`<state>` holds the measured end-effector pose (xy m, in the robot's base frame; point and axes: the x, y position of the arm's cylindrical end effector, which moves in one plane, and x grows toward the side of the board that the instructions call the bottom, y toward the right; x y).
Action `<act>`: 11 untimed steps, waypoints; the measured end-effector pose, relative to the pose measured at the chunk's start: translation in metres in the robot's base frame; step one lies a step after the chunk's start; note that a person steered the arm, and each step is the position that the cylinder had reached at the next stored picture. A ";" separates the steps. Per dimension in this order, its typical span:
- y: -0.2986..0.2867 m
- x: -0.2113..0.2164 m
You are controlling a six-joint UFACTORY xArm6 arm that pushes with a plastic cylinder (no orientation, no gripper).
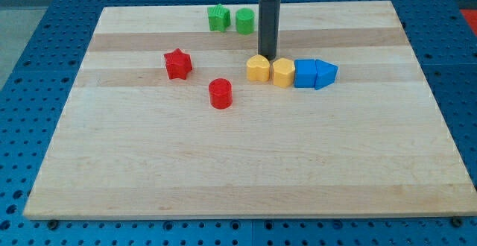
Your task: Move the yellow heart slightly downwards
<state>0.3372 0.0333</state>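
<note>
Yellow heart (258, 68): small solid block near the middle of the table, in its upper half; at the left end of a row of four blocks.
Handling (judged): probably light and rigid, likely to slide readily on smooth wood; its lobed outline may let it turn if pushed off-centre.
Contact point (judged): the middle of its top edge, so that a push toward the view's bottom carries it straight.
My tip (267, 57): just above the yellow heart, toward its right side, touching or nearly so; contact cannot be confirmed.
Hand: none fitted; the arm ends in a plain dark rod, so nothing opens, closes or grips.
Yellow block (283, 73): immediately right of the heart, apparently touching it; shape roughly hexagonal; may be dragged along.
Blue blocks (314, 74): two, pressed together, right of the yellow block.
Red star (177, 64) and red cylinder (220, 93): well apart, to the view's left.
Green blocks (231, 19): two, near the top edge, left of the rod.
Table (238, 171): pale wood.
</note>
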 end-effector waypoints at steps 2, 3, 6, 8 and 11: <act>-0.006 0.000; -0.012 0.002; -0.017 0.014; -0.017 0.017; -0.017 0.017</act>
